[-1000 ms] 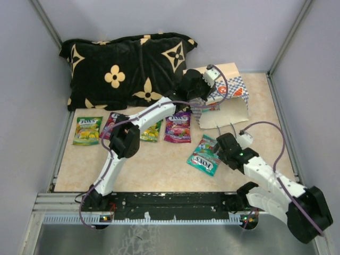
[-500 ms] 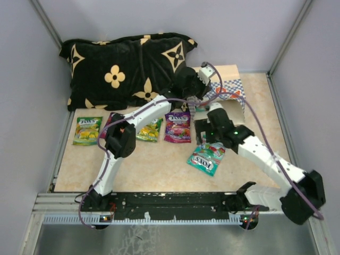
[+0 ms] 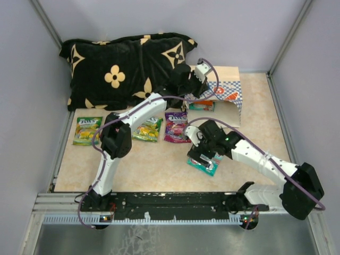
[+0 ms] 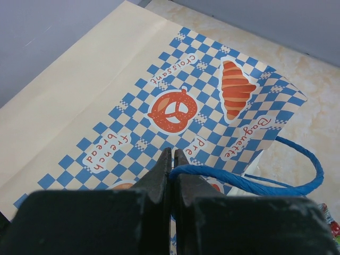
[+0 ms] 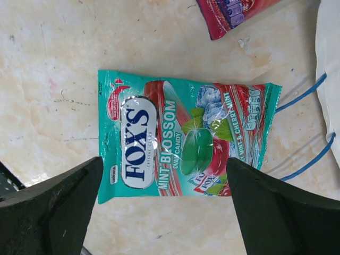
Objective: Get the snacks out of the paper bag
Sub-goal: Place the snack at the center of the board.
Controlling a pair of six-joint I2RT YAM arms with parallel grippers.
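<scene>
One teal snack (image 5: 186, 143) beneath the wide-spread right hand (image 5: 164, 178); left hand (image 4: 172, 159) pinching the paper bag's (image 4: 175, 101) cord (image 4: 239, 183).

A beige marbled bench (image 3: 154, 170) is seen. A black cushion (image 3: 122, 69) with tan flowers is laid along its far left edge, and the paper bag (image 3: 228, 93) is set at the far right. A green packet (image 3: 87, 130), a yellow-green packet (image 3: 147, 129) and a purple packet (image 3: 177, 126) are lined up just in front of the cushion. A teal packet (image 5: 186, 141) is laid nearer, below the bag.
</scene>
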